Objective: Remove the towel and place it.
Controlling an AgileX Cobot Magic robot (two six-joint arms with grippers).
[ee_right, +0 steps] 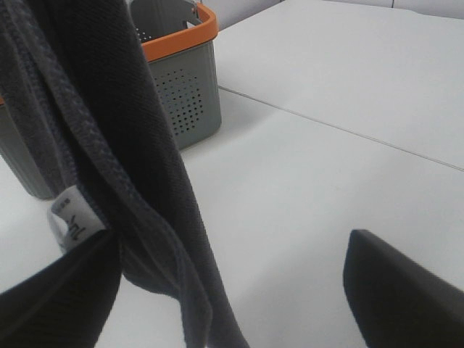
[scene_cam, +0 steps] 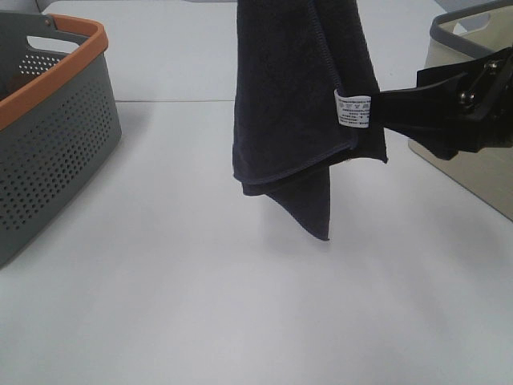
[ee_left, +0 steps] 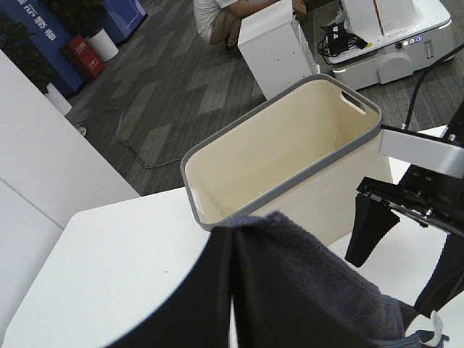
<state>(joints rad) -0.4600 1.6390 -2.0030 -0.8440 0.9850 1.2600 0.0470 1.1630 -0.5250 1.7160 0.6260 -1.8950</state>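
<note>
Broadly, the white worktop [scene_cam: 240, 321] carries a grey basket with an orange rim [scene_cam: 50, 42] at its left edge and a beige basket with a grey rim [scene_cam: 469, 18] at its right edge. The towel [scene_cam: 288, 96] is on neither. It hangs folded in the air above the middle of the worktop, and its lowest corner is clear of the surface. The left gripper [ee_left: 217, 290] is pressed together on the bunched top of the cloth, as its own wrist view shows. The right gripper [scene_cam: 401, 108] reaches in from the right edge with its jaws spread. The hemmed side of the towel lies between them, not yet pinched.

The step in hand looks like taking a second hold. It would go best if the jaws close on the stitched hem just beside the white care label [scene_cam: 353, 110]. They should take in the full thickness of the fold, not only the label. The left grip should stay firm until the right one has bitten.
</note>
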